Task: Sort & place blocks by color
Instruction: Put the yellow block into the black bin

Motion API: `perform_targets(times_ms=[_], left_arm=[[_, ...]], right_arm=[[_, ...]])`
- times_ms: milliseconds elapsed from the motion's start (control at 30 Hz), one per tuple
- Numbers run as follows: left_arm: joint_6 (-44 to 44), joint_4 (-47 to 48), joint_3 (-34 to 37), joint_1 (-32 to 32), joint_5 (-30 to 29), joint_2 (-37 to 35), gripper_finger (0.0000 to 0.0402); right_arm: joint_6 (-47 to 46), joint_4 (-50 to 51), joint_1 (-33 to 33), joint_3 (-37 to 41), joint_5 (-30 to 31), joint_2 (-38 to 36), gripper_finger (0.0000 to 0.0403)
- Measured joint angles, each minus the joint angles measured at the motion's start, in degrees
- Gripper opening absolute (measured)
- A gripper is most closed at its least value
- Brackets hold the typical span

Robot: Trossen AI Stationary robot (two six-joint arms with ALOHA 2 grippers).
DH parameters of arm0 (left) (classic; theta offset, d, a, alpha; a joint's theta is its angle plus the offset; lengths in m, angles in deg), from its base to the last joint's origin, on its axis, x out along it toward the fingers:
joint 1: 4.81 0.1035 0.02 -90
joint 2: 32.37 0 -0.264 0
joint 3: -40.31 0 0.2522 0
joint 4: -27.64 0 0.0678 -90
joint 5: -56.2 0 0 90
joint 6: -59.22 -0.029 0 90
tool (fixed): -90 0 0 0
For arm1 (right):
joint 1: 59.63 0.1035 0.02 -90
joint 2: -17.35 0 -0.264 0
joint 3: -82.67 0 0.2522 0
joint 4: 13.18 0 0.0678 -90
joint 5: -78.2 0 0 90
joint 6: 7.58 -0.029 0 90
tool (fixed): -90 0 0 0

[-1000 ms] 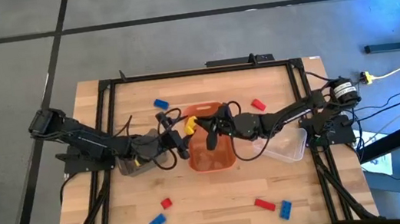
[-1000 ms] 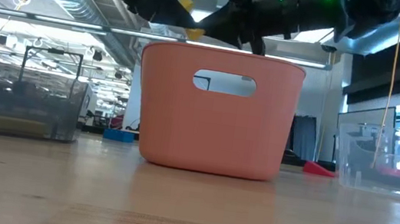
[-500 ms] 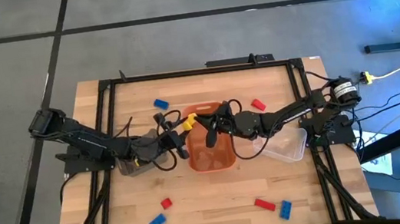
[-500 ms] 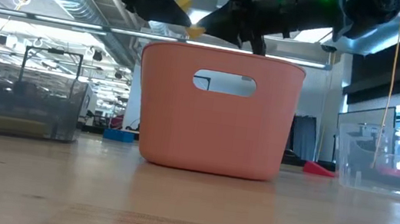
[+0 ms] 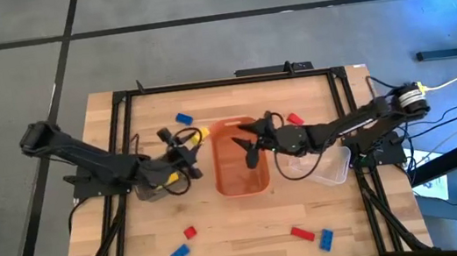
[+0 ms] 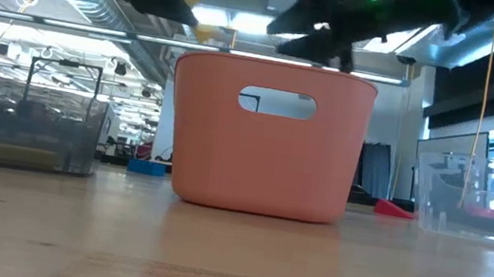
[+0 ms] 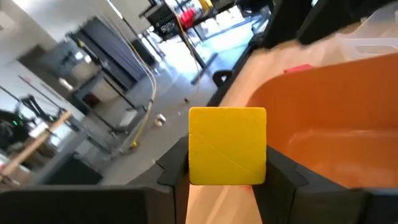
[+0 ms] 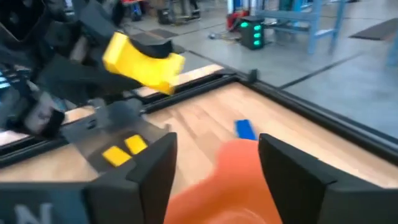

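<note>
Two grippers over the wooden table [image 5: 250, 222]: left gripper [image 5: 197, 136] clamps a yellow block [image 7: 227, 146], right gripper [image 5: 247, 149] spread empty.

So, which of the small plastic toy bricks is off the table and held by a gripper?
The yellow plastic brick, clamped in the left gripper beside the orange tub. The red and blue bricks all lie loose on the wooden table.

a robotics lab or workshop: beyond the right gripper [image 8: 214, 171] lie a grey concrete floor [image 8: 348, 81] and blue metal frames [image 8: 292, 15]; past the left gripper [image 7: 227, 177] stand dark equipment racks [image 7: 109, 46]. ceiling ducts [image 6: 74, 1] and strip lights run overhead, behind the wooden bench [image 5: 242, 232].
</note>
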Motion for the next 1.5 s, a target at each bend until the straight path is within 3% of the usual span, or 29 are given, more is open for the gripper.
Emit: perform_targets(times_ms=[167,367,533,933,1033,1300,1500], left_arm=[[11.40,11.64,1.98,-0.40,5.92,-9.96,0.0123],[14.60,4.33,10.49,0.66,14.65,-21.75,0.0123],[19.13,1.92,15.51,3.06,19.34,-29.44,0.0123],[22.74,3.47,15.62,3.38,23.30,-31.99,0.0123],[28.39,12.26,12.09,3.32,27.55,-31.90,0.0123],[53.47,52.39,-0.52,1.67,34.74,-27.29,0.0123],[66.23,65.63,-1.97,-1.20,45.88,-20.23,0.0123]], right_arm=[[-0.29,-0.39,-0.02,8.69,4.91,-8.39,0.0250],[0.48,-13.09,-0.04,19.53,3.04,-19.20,0.0252],[1.23,-15.40,-0.03,23.29,2.07,-23.97,0.0252],[1.18,-15.18,-0.05,23.47,2.02,-24.76,0.0252],[0.31,-15.11,-0.05,23.47,1.37,-24.76,0.0252],[-0.20,-15.00,-0.05,23.45,0.15,-24.74,0.0252],[-0.26,-14.95,-0.05,23.43,0.16,-24.72,0.0252]])
